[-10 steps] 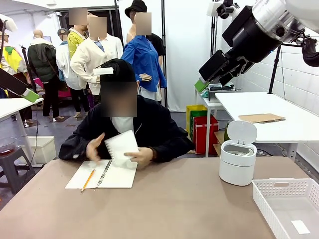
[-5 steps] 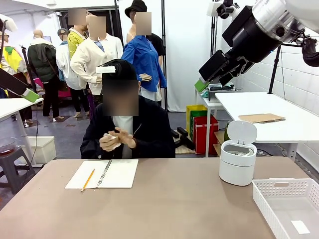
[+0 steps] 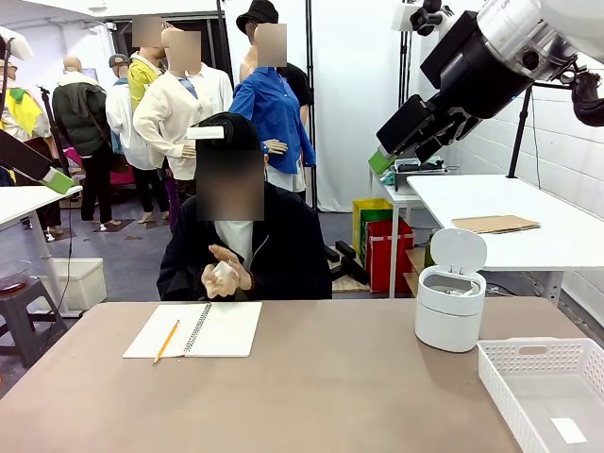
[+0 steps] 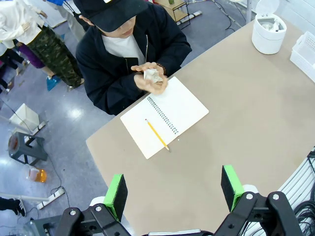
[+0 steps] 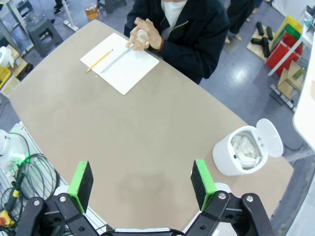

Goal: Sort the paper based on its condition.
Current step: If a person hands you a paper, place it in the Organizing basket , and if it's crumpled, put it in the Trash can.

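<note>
The paper wad (image 3: 224, 275) is pressed between the person's hands (image 3: 240, 268) above the 12 o'clock edge of the tabletop (image 3: 321, 387), just beyond the open notebook (image 3: 222, 327) and pencil (image 3: 167, 341) at 11 o'clock. This looks like a piece being made, with no sorting begun. Crumpled pieces (image 5: 244, 146) lie in the open bin (image 3: 449, 316) at 2 o'clock, and a flat slip (image 3: 568, 430) lies in the basket (image 3: 493, 373) at 4 o'clock. The left tool (image 4: 173, 189) and right tool (image 5: 142, 183) hang high, wide and empty. The next move probably calls for waiting until the wad is set down, then carrying it to the bin.
</note>
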Controlling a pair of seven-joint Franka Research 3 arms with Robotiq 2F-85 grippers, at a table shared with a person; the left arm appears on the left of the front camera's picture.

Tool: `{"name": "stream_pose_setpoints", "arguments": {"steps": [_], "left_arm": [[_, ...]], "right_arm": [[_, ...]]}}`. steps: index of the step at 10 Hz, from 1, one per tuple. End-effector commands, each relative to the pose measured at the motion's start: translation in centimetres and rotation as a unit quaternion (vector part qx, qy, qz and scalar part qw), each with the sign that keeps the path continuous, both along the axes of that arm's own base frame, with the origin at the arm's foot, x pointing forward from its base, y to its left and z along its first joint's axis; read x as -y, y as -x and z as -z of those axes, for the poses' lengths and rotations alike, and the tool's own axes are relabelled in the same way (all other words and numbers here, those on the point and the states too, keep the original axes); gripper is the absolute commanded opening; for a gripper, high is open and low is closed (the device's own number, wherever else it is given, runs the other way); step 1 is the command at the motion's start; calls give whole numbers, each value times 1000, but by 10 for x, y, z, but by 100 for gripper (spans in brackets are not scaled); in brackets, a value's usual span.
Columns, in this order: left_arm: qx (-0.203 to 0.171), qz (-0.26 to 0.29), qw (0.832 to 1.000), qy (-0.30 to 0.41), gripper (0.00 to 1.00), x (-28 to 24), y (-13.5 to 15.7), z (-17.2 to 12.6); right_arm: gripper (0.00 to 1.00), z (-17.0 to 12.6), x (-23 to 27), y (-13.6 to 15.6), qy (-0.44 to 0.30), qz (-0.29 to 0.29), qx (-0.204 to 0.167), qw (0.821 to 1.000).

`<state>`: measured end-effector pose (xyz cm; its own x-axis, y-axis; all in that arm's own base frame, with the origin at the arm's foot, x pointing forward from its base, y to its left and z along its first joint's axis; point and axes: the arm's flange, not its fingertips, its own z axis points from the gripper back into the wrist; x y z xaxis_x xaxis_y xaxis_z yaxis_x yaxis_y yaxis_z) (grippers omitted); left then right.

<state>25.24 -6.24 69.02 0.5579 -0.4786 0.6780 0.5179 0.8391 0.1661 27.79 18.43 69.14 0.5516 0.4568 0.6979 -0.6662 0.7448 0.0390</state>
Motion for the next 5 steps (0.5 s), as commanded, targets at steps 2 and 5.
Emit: {"name": "stream_pose_setpoints", "arguments": {"steps": [2, 5], "left_arm": [[-1, 0, 1000, 2, 100, 0, 0, 0], [-1, 0, 1000, 2, 100, 0, 0, 0]], "right_arm": [[100, 0, 0, 0, 0, -1, 0, 1000], [100, 0, 0, 0, 0, -1, 0, 1000]]}}
